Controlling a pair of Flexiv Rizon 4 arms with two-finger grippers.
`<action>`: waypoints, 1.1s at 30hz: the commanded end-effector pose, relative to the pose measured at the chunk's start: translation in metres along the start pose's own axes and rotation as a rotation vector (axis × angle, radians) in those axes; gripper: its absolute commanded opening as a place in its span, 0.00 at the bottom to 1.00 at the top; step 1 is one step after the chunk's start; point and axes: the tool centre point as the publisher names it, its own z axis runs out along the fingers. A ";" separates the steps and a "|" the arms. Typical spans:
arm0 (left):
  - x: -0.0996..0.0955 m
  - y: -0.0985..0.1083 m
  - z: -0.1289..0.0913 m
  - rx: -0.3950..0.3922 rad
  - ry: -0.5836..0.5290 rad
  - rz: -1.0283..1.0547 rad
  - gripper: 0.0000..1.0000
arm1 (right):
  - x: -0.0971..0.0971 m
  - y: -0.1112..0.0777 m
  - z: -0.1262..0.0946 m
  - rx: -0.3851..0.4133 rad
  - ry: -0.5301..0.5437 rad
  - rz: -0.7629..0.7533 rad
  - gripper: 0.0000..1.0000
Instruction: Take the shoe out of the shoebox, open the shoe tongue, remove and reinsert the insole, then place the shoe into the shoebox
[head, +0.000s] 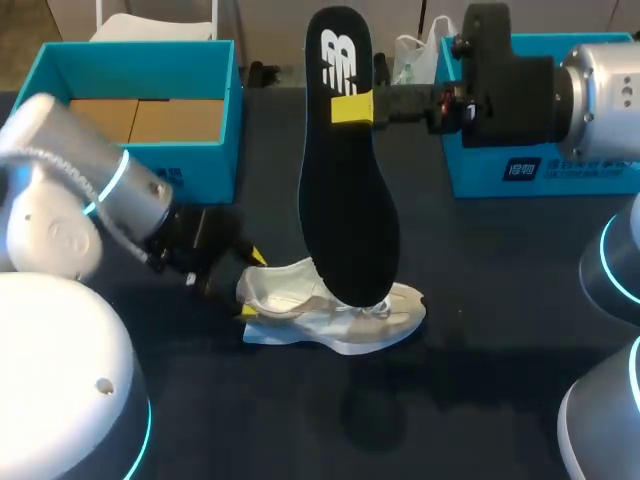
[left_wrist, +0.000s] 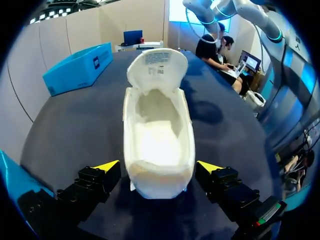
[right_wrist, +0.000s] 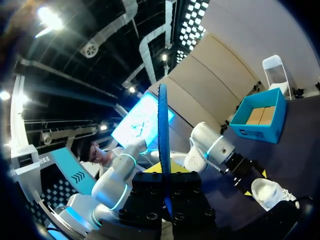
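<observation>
Table (head: 500, 300), shoe (head: 330, 320), insole (head: 345, 200) in right tool (head: 352, 108)

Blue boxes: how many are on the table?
2. One blue box stands at the table's far left; a second blue box is at the far right, partly hidden behind the right arm.
</observation>
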 end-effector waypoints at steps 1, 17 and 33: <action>-0.006 -0.014 -0.004 -0.140 0.036 -0.010 1.00 | -0.001 0.001 0.004 0.000 -0.002 0.001 0.00; 0.004 -0.024 -0.010 -0.464 0.043 0.034 1.00 | -0.001 0.001 0.004 0.000 -0.002 0.001 0.00; 0.005 -0.023 -0.029 -0.521 -0.002 0.034 1.00 | -0.001 0.001 0.004 0.000 -0.002 0.001 0.00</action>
